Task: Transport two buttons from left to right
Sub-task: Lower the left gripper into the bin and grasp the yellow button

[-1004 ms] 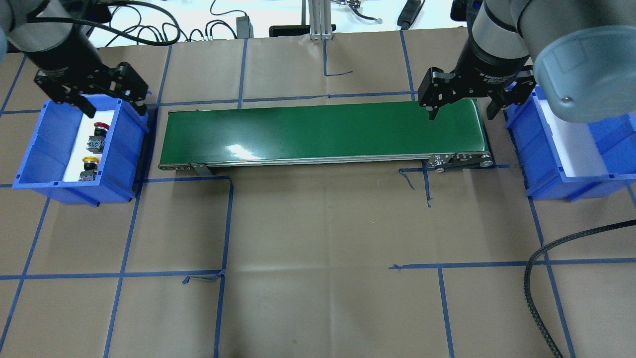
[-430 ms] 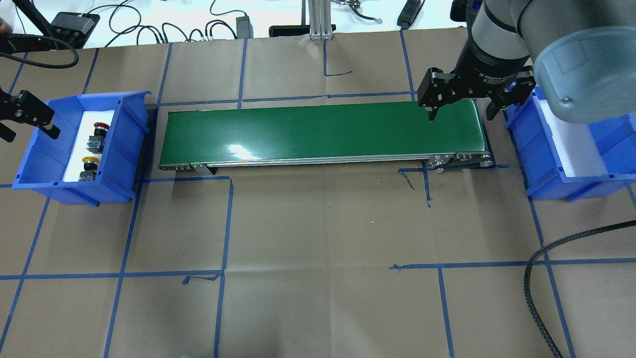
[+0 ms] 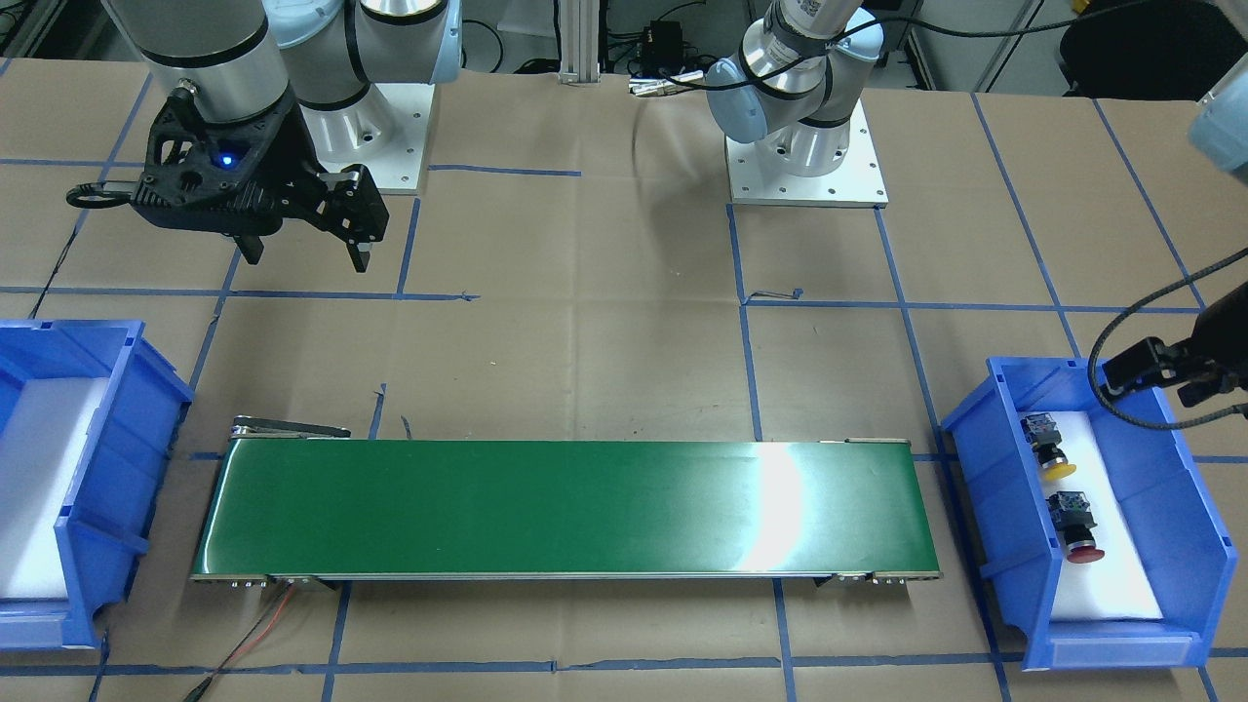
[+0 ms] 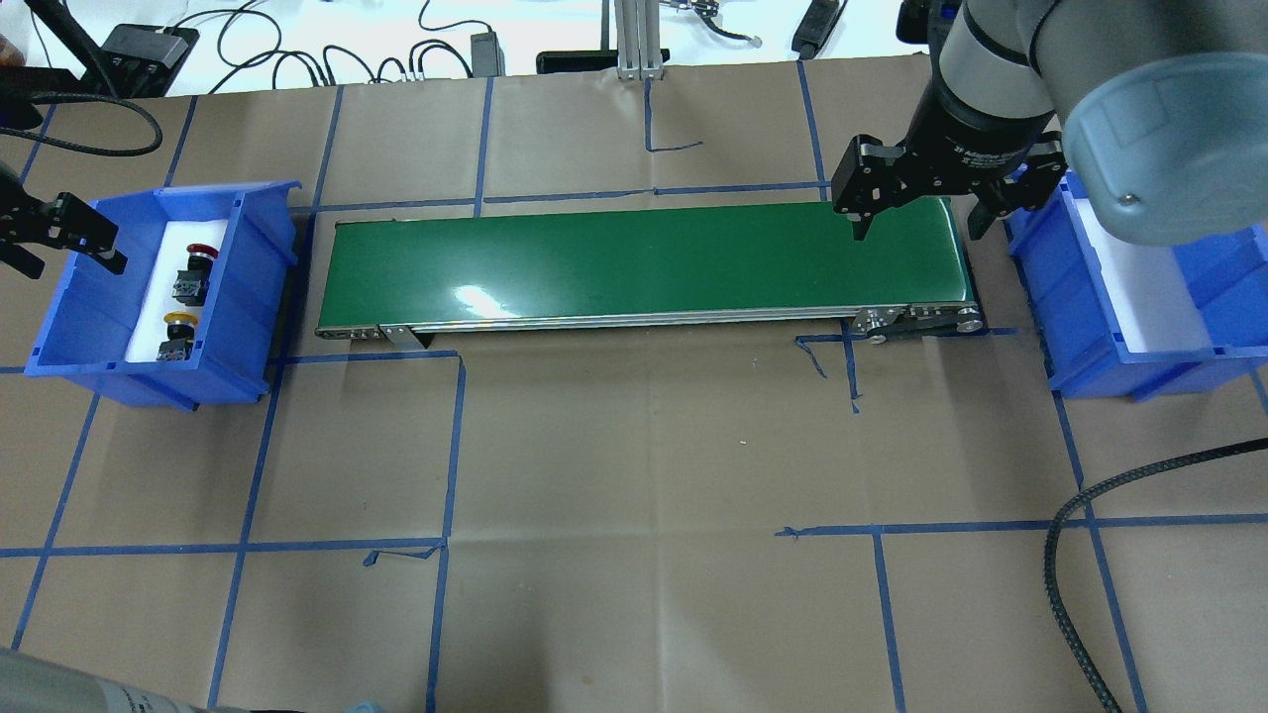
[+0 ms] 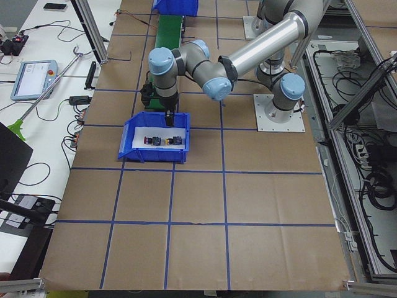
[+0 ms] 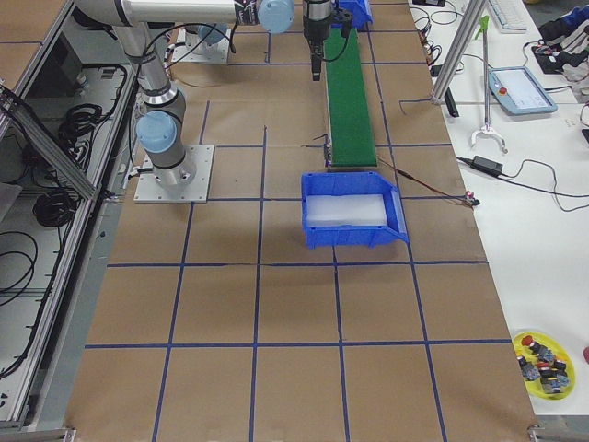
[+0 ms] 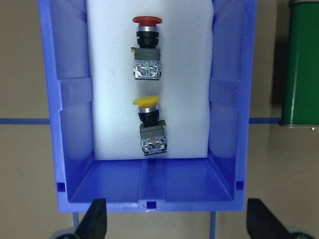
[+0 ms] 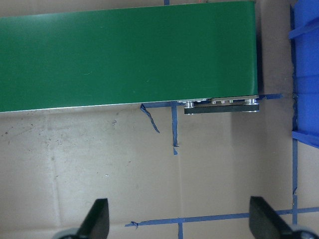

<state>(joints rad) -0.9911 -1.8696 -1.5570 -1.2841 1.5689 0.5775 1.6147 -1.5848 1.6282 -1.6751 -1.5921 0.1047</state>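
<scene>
Presently no transfer has begun. Nearest the left wrist camera, the left gripper (image 7: 177,220) hangs above the left bin (image 7: 75,99), fingers spread wide and holding nothing. Below it, on the white foam liner (image 7: 109,74), the yellow button (image 7: 149,124) lies on its side, cap pointing away from the robot. The red button (image 7: 146,50) lies just beyond it in the same line, apart from it.

Risks noted:
- **Bin walls:** in the wrist view the spread fingers span nearly the bin's inner width, so a descent off centre could strike a side wall.
- **Grip:** the buttons have rounded collars and caps. A pinch on the cap rather than the blocky body would likely let the part pivot or slip.
- **Neighbouring button:** the two lie close in line, so a finger coming down between them could knock the red one.
- **Belt:** further on, a button set on the conveyor belt (image 4: 644,262) could roll toward an edge.

Pose: the left arm reaches out with its wrist pointing straight down over the bin, well above the rim. Farther off, the right gripper (image 4: 919,230) hovers over bare table beside the belt's right end, pointing down with fingers apart and nothing between them. Both fingers are over the bare table on the robot's side of the belt.
</scene>
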